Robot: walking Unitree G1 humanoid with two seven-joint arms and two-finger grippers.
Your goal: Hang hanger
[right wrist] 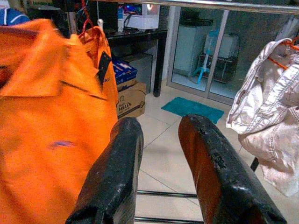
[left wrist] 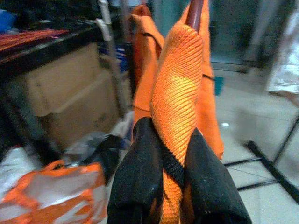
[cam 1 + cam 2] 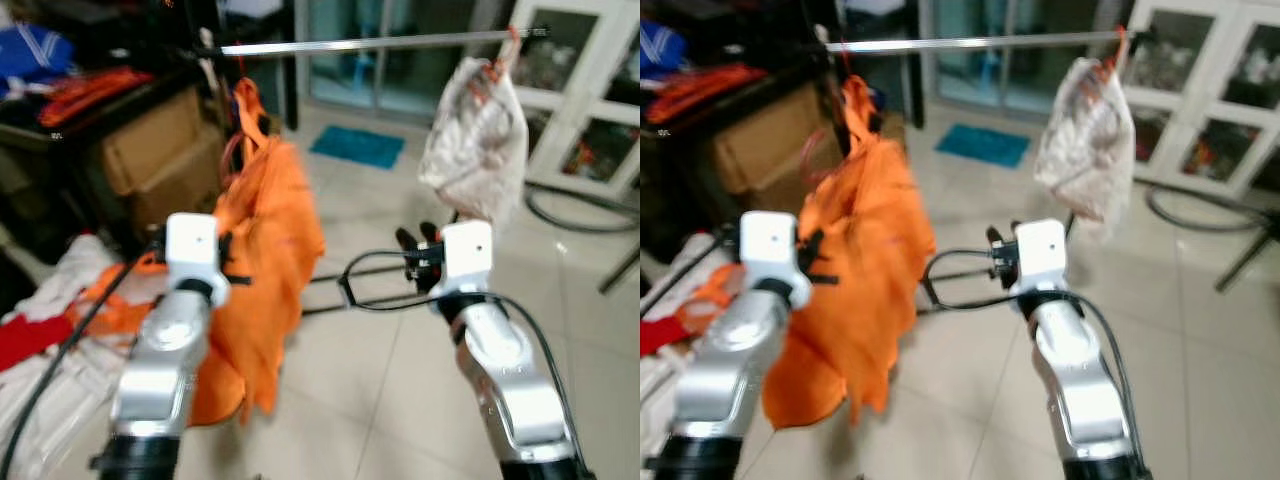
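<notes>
Head views, rail: a silver rail [image 3: 380,44] is seen running across the top, with a white garment [image 3: 475,135] already hung near its right end
Head views, task's thing: an orange shirt [image 3: 262,260] on its hanger is held up at the left, just below the rail; the hook appears not yet seated, though blur leaves this uncertain
Left wrist view: the left gripper [image 2: 174,172] is seen clamped on a fold of the orange knit, the cloth pinched between both black fingers
Right wrist view: the right gripper [image 1: 161,163] is held with its fingers apart and nothing between them, beside the shirt and facing the rail
Handling: the shirt is judged soft, light and prone to slipping off; the stiff hanger neck under the collar would be the surer hold
</notes>
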